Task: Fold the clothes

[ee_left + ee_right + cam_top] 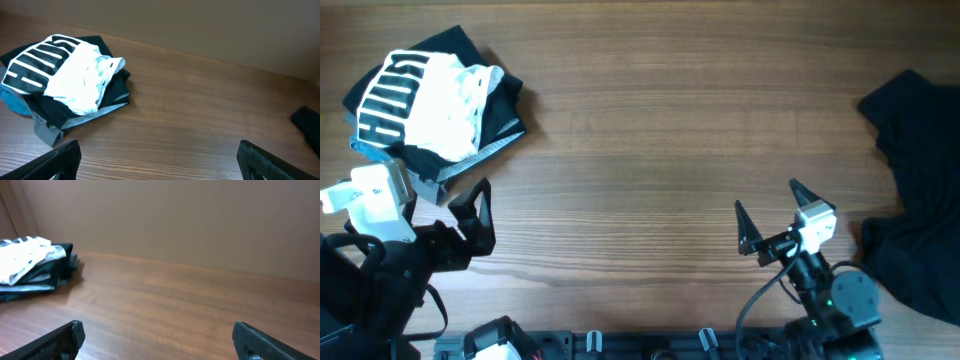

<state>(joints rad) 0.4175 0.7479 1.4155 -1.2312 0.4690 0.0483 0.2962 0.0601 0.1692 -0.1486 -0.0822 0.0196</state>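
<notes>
A white T-shirt [442, 98] with black striped print lies bunched on top of a stack of dark folded clothes [505, 115] at the far left of the table. It also shows in the left wrist view [80, 75] and the right wrist view [22, 257]. A loose black garment [920, 190] lies spread at the right edge; a corner of it shows in the left wrist view [307, 122]. My left gripper [470, 198] [157, 152] is open and empty, just in front of the stack. My right gripper [766, 196] [156, 332] is open and empty, left of the black garment.
The stack holds a grey garment [50, 127] and a blue piece [15, 102] under the dark ones. The wooden table [660, 130] stretches between the stack and the black garment. A plain wall [175, 215] stands behind the table.
</notes>
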